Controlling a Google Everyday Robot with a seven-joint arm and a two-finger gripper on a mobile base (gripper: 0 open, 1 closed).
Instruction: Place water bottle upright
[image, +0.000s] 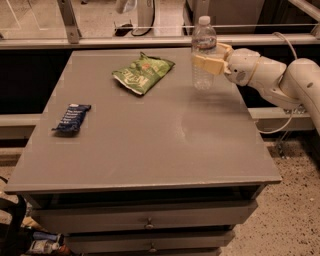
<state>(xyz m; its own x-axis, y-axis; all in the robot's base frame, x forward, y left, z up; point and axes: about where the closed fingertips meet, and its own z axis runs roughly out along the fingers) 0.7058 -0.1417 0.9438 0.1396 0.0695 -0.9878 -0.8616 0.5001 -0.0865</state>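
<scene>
The water bottle (203, 75), clear ribbed plastic with a white cap, is held upright near the far right of the grey table (150, 145). Its base hangs just above the tabletop. My gripper (206, 61) comes in from the right on a white arm. Its tan fingers (204, 63) are closed around the bottle's middle, below the label band.
A green crinkled snack bag (142, 73) lies on the far middle of the table. A dark blue snack packet (72, 118) lies near the left edge. The table has drawers below its front edge. A glass rail runs behind the table.
</scene>
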